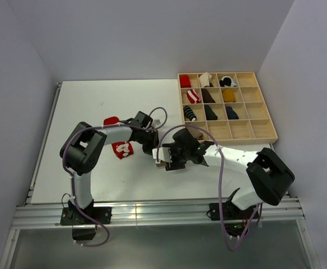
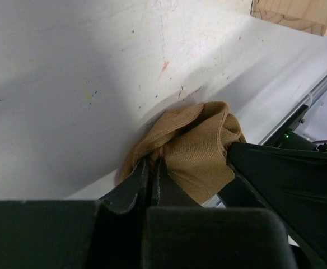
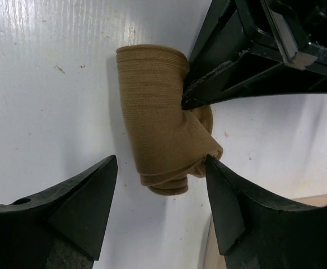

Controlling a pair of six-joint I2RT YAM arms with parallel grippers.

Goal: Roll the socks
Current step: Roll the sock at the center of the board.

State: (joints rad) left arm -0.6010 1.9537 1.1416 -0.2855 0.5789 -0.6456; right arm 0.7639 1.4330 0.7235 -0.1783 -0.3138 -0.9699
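On the white table [image 1: 79, 106], the red sock pair [image 1: 122, 149] lies partly under the left arm. The left gripper [image 2: 150, 165] is pinched closed on the tan sock pair [image 2: 200, 151] (a bunched roll lying mid-table). The right gripper [image 3: 161, 161] is spread wide, straddling the roll. The wooden tray [image 1: 243, 129] sits far right.

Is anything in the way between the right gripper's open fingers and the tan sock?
Nothing visible. The tan sock lies right between the spread fingers of the right gripper. The left gripper, shut on a fold of it, crowds one side but does not block the approach.
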